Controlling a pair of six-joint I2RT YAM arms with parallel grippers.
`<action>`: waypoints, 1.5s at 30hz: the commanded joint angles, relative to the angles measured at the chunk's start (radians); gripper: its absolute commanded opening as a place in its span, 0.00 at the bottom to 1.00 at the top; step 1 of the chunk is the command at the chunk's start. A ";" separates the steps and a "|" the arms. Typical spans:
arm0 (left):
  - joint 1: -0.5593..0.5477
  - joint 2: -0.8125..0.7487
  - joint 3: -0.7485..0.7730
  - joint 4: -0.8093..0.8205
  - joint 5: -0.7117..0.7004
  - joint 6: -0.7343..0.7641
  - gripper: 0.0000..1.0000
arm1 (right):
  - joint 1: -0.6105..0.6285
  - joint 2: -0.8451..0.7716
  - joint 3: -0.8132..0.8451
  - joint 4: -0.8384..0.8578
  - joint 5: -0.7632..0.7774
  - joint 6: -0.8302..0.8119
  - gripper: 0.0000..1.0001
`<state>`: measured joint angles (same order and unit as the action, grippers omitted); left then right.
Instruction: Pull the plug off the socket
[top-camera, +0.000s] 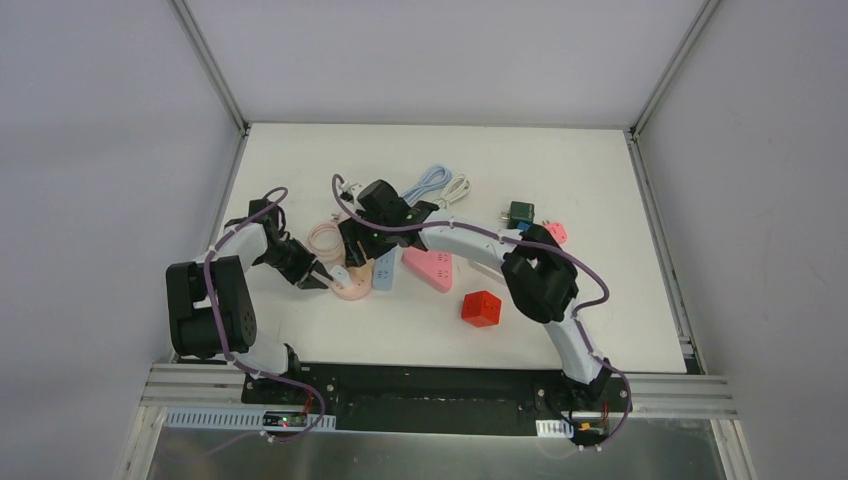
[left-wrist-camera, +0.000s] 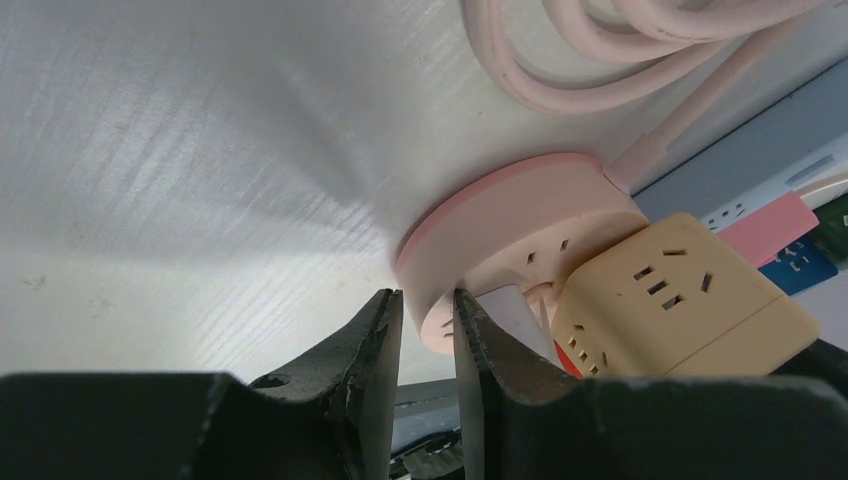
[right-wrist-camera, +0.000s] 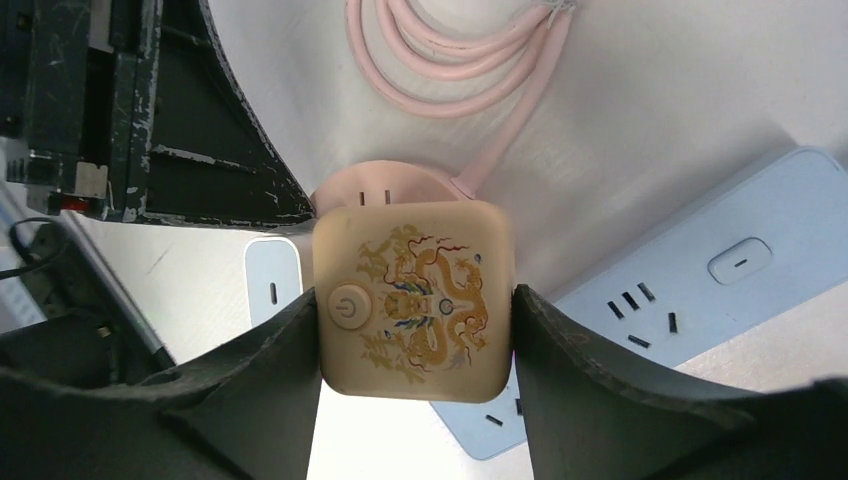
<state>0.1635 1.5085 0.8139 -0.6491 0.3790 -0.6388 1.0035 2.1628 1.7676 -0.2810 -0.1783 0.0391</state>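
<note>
A beige cube plug (right-wrist-camera: 415, 300) with a dragon print and a power button sits on a round pink socket (left-wrist-camera: 510, 230). I cannot see its prongs. My right gripper (right-wrist-camera: 412, 305) is shut on the cube's two sides from above. My left gripper (left-wrist-camera: 428, 300) is shut on the pink socket's rim, low on the table. In the top view both grippers meet at the socket (top-camera: 350, 290), the left gripper (top-camera: 322, 277) from the left and the right gripper (top-camera: 362, 252) from behind. The socket's pink cable (right-wrist-camera: 450, 60) lies coiled behind it.
A light blue power strip (right-wrist-camera: 720, 270) lies right beside the socket. A pink power strip (top-camera: 428, 268), a red cube (top-camera: 481, 308), a dark green adapter (top-camera: 520, 214), a small pink adapter (top-camera: 557, 233) and blue (top-camera: 428, 184) and white (top-camera: 455, 190) cables lie to the right and behind.
</note>
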 joint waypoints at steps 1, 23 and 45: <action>-0.024 0.055 -0.039 -0.009 -0.086 0.027 0.26 | -0.023 -0.091 0.043 0.237 -0.309 0.229 0.00; -0.035 0.065 -0.020 -0.015 -0.092 0.028 0.27 | -0.038 -0.123 -0.016 0.340 -0.261 0.172 0.00; -0.044 0.064 0.006 -0.033 -0.095 0.028 0.27 | 0.017 -0.165 -0.015 0.260 -0.225 0.146 0.00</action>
<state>0.1467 1.5352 0.8371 -0.6838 0.3916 -0.6357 1.0088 2.1296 1.7126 -0.2302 -0.1791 0.0181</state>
